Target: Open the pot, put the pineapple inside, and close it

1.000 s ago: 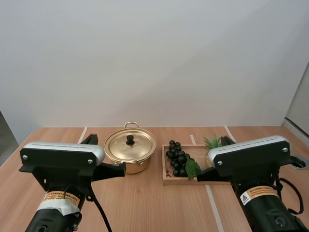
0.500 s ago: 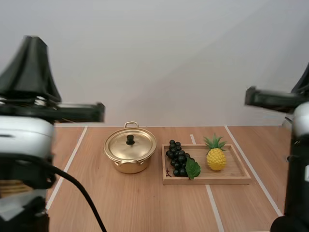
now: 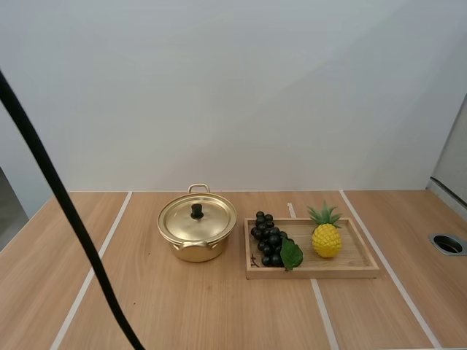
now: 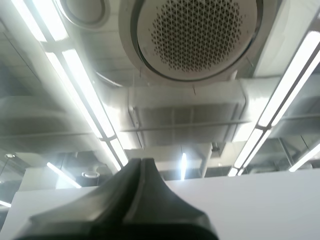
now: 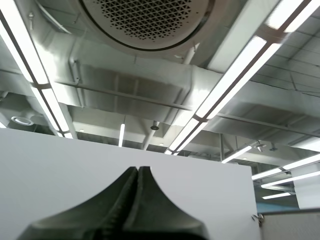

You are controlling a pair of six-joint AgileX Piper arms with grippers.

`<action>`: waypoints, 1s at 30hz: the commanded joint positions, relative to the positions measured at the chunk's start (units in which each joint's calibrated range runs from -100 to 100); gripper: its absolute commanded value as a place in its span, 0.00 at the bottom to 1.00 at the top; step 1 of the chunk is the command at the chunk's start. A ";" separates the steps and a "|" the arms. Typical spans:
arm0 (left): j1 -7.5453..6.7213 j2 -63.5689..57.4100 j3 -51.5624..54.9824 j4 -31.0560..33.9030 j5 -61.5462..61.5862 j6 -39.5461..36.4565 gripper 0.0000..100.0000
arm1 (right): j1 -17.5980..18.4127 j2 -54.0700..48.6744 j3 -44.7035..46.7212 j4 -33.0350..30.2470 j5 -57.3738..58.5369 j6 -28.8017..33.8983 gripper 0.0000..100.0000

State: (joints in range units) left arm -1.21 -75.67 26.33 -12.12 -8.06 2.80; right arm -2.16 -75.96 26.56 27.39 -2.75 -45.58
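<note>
A golden pot (image 3: 197, 232) stands on the wooden table, its lid (image 3: 197, 218) with a black knob resting on top. To its right a yellow pineapple (image 3: 326, 235) with green leaves stands in a wooden tray (image 3: 365, 264). My left gripper (image 4: 142, 172) points upward, its fingers lying together as one dark wedge with nothing between them. My right gripper (image 5: 137, 180) also points upward, its fingers pressed together on nothing.
A bunch of dark grapes (image 3: 267, 239) with a green leaf lies in the tray's left half. A round hole (image 3: 448, 243) is set into the table at the far right. Pale lines run across the tabletop.
Both arms have risen out of the high view; a second ago they stood low in front of the pot and tray. Pot, lid, pineapple and grapes have not moved.
</note>
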 commanded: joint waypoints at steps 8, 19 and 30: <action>1.22 16.37 -26.54 2.54 52.10 -1.64 0.00 | -2.30 16.18 -23.69 -27.05 48.62 23.09 0.00; 1.22 28.88 -27.30 12.12 90.66 -7.68 0.00 | -2.22 29.88 -27.27 -42.48 94.11 32.53 0.00; 1.22 39.68 -21.95 12.12 106.85 -0.22 0.00 | -2.22 40.76 -25.88 -40.84 102.75 29.50 0.00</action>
State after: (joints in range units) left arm 0.00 -37.49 2.08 0.00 98.02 1.60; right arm -4.16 -36.36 -0.14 -14.20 99.56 -14.09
